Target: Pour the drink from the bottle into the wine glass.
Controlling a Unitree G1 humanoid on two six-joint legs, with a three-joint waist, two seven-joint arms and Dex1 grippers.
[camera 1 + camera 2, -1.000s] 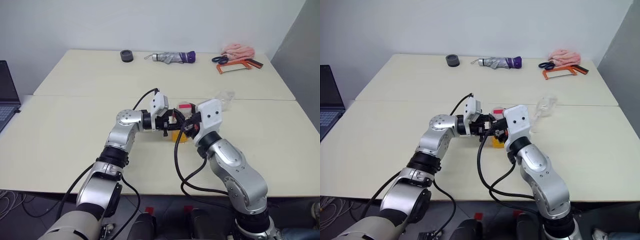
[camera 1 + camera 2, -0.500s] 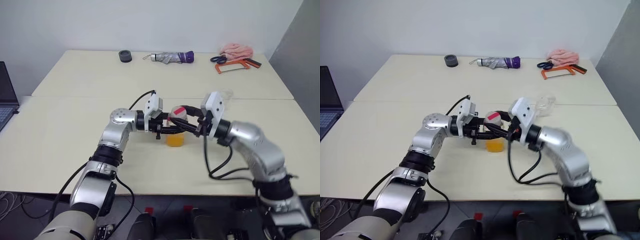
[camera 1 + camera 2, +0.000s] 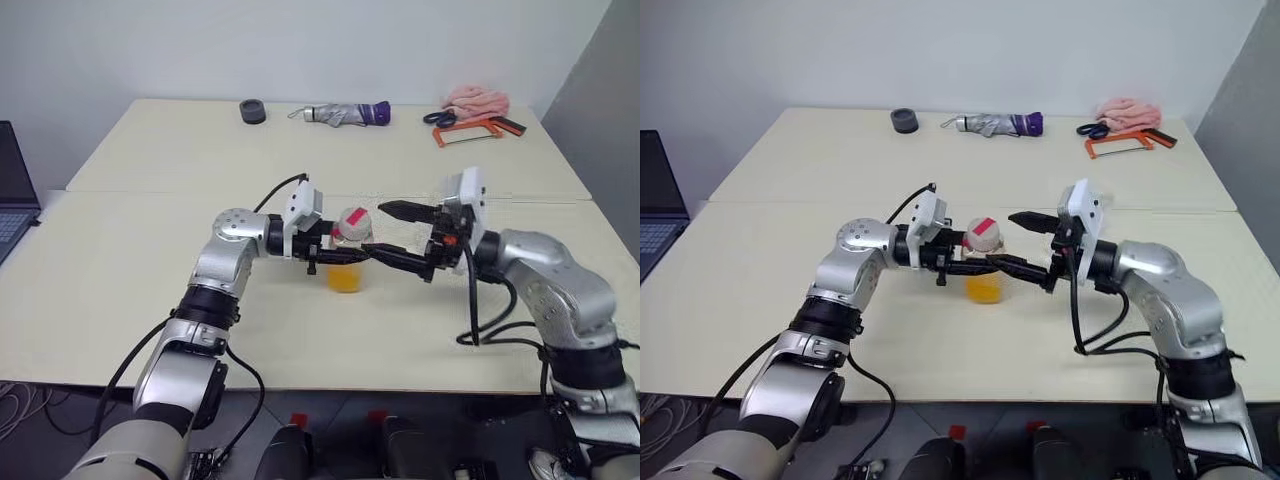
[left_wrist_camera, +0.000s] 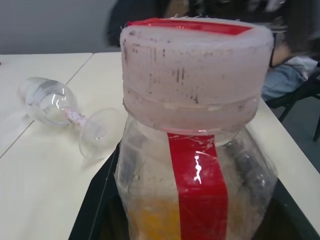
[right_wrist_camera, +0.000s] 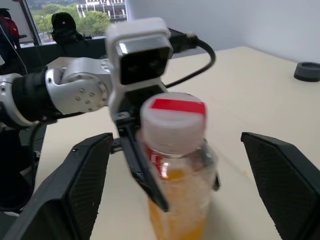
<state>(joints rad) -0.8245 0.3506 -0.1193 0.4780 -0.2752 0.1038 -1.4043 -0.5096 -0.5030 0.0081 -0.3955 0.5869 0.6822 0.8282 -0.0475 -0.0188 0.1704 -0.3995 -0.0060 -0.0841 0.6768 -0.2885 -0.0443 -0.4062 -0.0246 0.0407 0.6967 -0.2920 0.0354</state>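
Bottle (image 3: 347, 255) upright above table (image 3: 150, 290), centre, held in left gripper (image 3: 335, 255). Glass (image 4: 67, 112) on its side behind bottle. Umbrella (image 3: 345, 114), tape roll (image 3: 253, 111), saw (image 3: 475, 130), cloth (image 3: 477, 99) along far edge.

Red-striped bottle (image 5: 176, 170), orange drink (image 5: 175, 212)

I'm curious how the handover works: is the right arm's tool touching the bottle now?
Apart. In the right wrist view the right tool has its fingers spread wide, with table showing between each and the bottle.
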